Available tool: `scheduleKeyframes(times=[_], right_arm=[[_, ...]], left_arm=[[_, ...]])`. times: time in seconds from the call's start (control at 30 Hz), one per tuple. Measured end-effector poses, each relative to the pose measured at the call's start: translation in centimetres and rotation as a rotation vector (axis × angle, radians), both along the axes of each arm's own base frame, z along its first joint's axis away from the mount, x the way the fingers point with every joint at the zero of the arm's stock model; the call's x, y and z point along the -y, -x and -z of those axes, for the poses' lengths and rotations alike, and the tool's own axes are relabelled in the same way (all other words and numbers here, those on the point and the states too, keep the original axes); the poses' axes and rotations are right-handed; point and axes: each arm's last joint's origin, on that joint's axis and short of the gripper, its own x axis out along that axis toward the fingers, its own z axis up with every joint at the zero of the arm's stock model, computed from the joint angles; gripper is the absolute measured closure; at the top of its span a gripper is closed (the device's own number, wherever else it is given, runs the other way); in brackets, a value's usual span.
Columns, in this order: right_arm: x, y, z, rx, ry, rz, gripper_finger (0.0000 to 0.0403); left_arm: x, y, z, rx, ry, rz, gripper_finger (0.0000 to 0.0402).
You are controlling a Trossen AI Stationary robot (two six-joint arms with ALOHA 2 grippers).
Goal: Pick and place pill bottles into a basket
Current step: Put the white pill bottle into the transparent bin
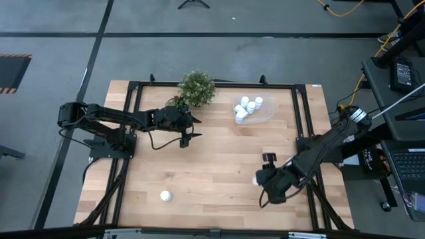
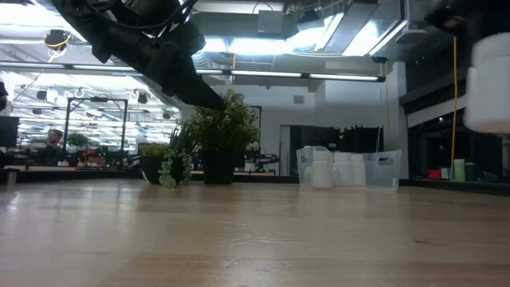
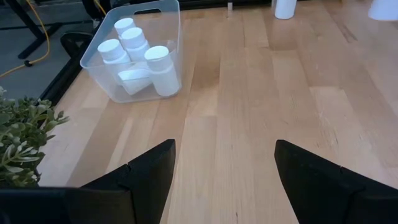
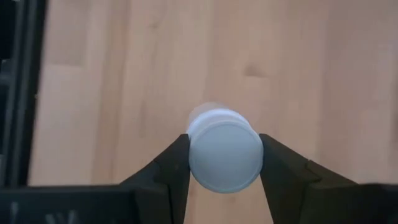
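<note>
My right gripper (image 1: pixel 260 179) is shut on a white pill bottle (image 4: pixel 224 155) near the table's right front; in the low view the bottle (image 2: pixel 489 86) shows well above the table top. The clear basket (image 1: pixel 255 111) at the far right holds several white bottles (image 3: pixel 134 53). One more bottle (image 1: pixel 165 196) stands on its base at the near left. My left gripper (image 1: pixel 185 137) is open and empty near the potted plant (image 1: pixel 196 87), its fingers wide apart (image 3: pixel 224 180). My right gripper pinches the bottle between its two fingers, one on each of two opposite sides (image 4: pixel 191 155) of the round body. The fingers come from above, pointing down, and I look onto the bottle's round end. The bottle is lifted clear of the table (image 2: pixel 489 86).
The plant (image 2: pixel 223 135) stands at the far edge, left of the basket (image 2: pixel 351 169). Black frame rails (image 1: pixel 302 119) run along the table's sides. Bare wood lies between the arms. Two white things (image 3: pixel 285 7) show at the far end of the left wrist view.
</note>
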Motion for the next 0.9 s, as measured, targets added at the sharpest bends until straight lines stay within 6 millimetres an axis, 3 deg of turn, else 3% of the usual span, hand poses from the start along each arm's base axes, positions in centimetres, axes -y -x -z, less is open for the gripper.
scheduleKeyframes(times=[0.5,0.73,0.9], right_arm=[[7.9,1.0,-5.2,0.140,0.046,0.029,0.0253],[11.3,1.3,-6.0,0.141,0.071,0.136,0.0253],[13.6,1.2,-5.8,0.094,0.102,0.215,0.0253]], left_arm=[[0.0,0.0,0.0,0.003,0.013,-0.007,0.0135],[0.0,-0.2,-0.3,0.041,0.013,0.006,0.0135],[0.1,-0.4,-0.8,0.094,-0.001,0.119,0.0135]])
